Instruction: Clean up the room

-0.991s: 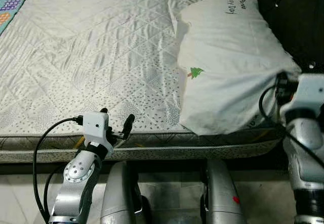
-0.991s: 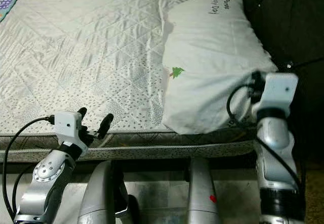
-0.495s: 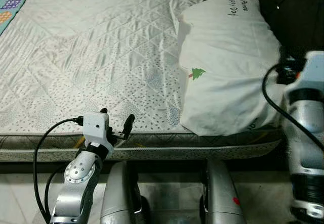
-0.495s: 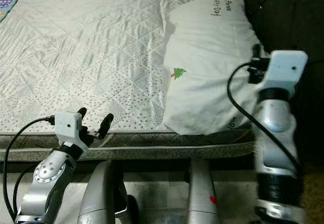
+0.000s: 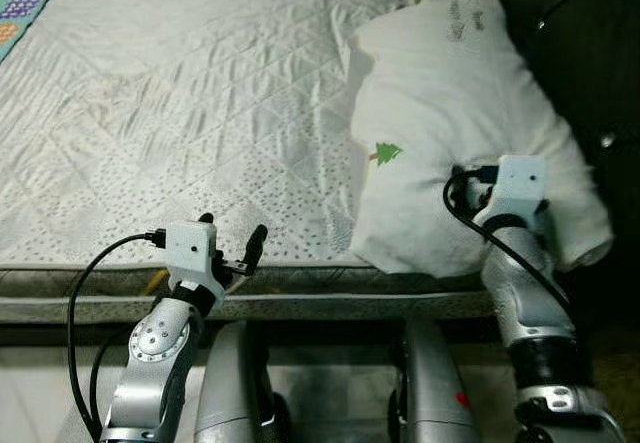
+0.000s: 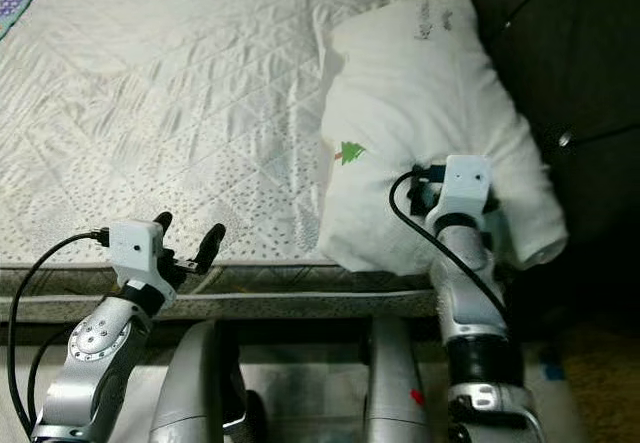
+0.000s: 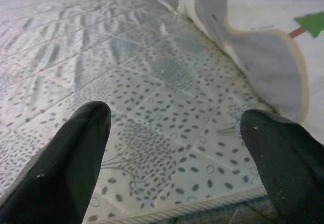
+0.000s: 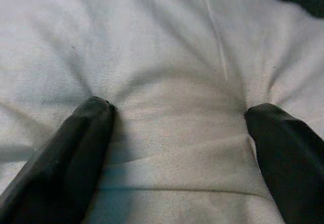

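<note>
A white pillow (image 5: 450,93) with a small green tree print (image 5: 387,151) lies at the right end of the quilted mattress (image 5: 180,93), its near corner hanging past the bed's front edge. My right gripper (image 8: 177,110) is open, both fingertips (image 8: 93,118) pressed into the pillow's cloth, which puckers between them. The right wrist (image 5: 515,188) sits on the pillow's near right part. My left gripper (image 5: 232,228) is open and holds nothing, just above the mattress's front edge, left of the pillow (image 7: 273,37).
A colourful patterned cloth (image 5: 25,3) shows at the bed's far left corner. A dark, buttoned headboard stands at the bed's right end. My silver legs (image 5: 235,383) stand against the bed's front side.
My right arm swung in from the pillow's right edge onto its near part and pushed in. The pillow has bunched up and its right end now bulges outward. The left arm stayed put.
</note>
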You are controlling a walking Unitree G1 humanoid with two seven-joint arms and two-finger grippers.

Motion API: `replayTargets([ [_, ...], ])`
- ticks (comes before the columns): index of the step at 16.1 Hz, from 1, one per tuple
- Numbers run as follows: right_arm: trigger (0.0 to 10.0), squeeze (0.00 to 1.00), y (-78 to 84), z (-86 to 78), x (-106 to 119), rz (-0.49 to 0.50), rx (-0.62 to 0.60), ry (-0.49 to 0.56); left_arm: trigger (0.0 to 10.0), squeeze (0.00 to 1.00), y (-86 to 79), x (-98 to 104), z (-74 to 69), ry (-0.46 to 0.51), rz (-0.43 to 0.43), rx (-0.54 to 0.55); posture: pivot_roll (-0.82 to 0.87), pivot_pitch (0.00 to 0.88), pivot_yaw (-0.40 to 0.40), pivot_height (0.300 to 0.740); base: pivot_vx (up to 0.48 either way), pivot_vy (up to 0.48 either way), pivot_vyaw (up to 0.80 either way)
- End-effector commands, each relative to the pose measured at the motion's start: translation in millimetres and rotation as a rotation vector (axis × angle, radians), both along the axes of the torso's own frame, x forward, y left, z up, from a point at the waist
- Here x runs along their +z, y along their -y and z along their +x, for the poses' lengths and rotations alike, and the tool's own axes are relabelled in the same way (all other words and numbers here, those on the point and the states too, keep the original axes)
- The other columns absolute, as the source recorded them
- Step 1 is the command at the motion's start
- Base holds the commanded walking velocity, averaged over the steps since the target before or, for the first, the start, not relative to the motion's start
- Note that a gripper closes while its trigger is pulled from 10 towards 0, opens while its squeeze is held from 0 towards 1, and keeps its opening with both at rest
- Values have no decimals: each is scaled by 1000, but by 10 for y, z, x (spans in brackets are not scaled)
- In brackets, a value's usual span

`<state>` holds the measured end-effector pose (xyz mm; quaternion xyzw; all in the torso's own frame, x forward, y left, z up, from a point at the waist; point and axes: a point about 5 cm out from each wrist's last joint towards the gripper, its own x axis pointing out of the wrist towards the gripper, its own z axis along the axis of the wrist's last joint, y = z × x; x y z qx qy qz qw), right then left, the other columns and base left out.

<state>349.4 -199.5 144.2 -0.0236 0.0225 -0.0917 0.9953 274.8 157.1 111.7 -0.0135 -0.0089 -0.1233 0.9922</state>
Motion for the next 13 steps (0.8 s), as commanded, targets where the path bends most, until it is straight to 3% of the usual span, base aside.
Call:
replayTargets([
  [1, 10000, 1000, -3, -95, -388, 44, -14, -180, 10000, 0, -54, -19, -15, -6, 18, 22, -6, 158, 83, 546, 0, 0, 0],
  [3, 10000, 996, -9, -78, -292, 65, -11, -120, 10000, 0, -64, -14, -7, -4, 20, 26, -11, 157, 85, 546, 0, 0, 0],
  [4, 10000, 0, -21, -55, -119, 82, 10, -9, 10000, 0, -59, -8, -1, -1, 18, 26, -11, 157, 85, 546, 0, 0, 0],
  [6, 10000, 0, -36, -56, 25, 64, 28, 67, 10000, 0, -39, -2, 4, 6, 16, 30, -20, 153, 85, 546, 0, 0, 0],
  [7, 10000, 0, -87, -99, 112, -9, 66, 104, 10000, 0, 1, -26, -7, 4, 10, 27, -28, 148, 81, 546, 0, 0, 0],
  [8, 10000, 0, -151, -137, 154, -23, 97, 129, 10000, 0, 17, -42, -13, 1, 7, 26, -32, 146, 80, 546, 0, 0, 0],
  [10, 10000, 0, -264, -239, 246, -15, 121, 198, 10000, 0, 48, -49, -15, 0, -2, 22, -38, 140, 82, 546, 0, 0, 0],
  [11, 10000, 0, -395, -346, 374, -9, 153, 282, 10000, 0, 63, -44, 1, 1, -8, 19, -44, 154, 85, 546, 0, 0, 0],
  [13, 10000, 0, -483, -428, 458, 16, 146, 316, 10000, 0, 50, -41, 14, 4, -16, 26, -56, 150, 83, 546, 0, 0, 0],
])
